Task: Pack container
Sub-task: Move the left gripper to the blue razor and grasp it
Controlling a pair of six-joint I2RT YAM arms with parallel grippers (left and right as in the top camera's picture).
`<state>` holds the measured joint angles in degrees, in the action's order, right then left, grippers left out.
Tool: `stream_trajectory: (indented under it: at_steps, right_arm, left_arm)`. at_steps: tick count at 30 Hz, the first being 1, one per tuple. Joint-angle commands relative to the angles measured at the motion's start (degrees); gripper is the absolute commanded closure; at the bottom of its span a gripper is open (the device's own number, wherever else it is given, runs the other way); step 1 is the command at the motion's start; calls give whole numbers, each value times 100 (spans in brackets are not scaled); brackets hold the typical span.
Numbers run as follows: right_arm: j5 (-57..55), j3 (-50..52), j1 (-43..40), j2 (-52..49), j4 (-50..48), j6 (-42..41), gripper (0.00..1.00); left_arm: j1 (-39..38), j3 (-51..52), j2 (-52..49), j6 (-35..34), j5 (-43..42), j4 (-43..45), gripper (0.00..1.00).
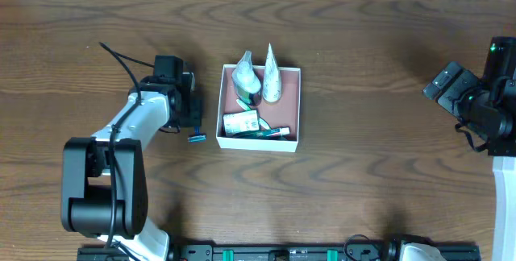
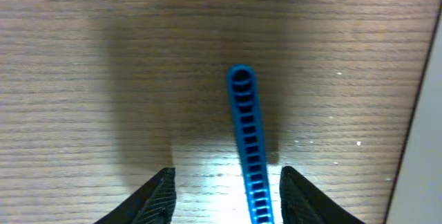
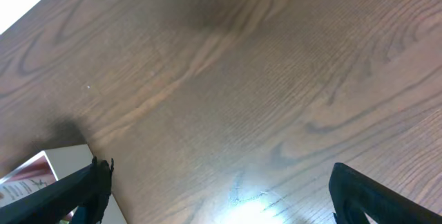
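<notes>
The container (image 1: 295, 109), a square shallow box with white walls and a reddish-pink inside, sits mid-table holding two white tubes (image 1: 272, 76) and flat green-and-white packets (image 1: 242, 122). Its white wall shows at the right edge of the left wrist view (image 2: 423, 148) and at the lower left of the right wrist view (image 3: 62, 156). A blue ribbed stick (image 2: 246, 137) lies on the table left of the container; its end shows in the overhead view (image 1: 197, 138). My left gripper (image 2: 226, 196) is open, its fingers either side of the stick. My right gripper (image 3: 217, 196) is open and empty, far right.
The wooden table (image 1: 363, 43) surrounds the box. A black rail (image 1: 282, 253) runs along the front edge. A black cable (image 1: 121, 60) trails from the left arm.
</notes>
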<state>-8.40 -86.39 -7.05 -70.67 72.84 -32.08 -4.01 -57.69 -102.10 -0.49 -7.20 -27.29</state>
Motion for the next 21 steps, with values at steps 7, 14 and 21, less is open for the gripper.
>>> stream_trajectory:
  at_steps: [7, 14, 21]
  right_arm:
    - [-17, 0, -39, 17, 7, -66, 1]
    - [-17, 0, -39, 17, 7, -68, 1]
    - [-17, 0, -39, 17, 7, -68, 1]
  left_arm:
    - [-164, 50, -68, -444, -26, -44, 62]
    - [-164, 160, -85, -455, 177, -39, 66]
    - [-164, 201, -396, -479, 186, -2, 73]
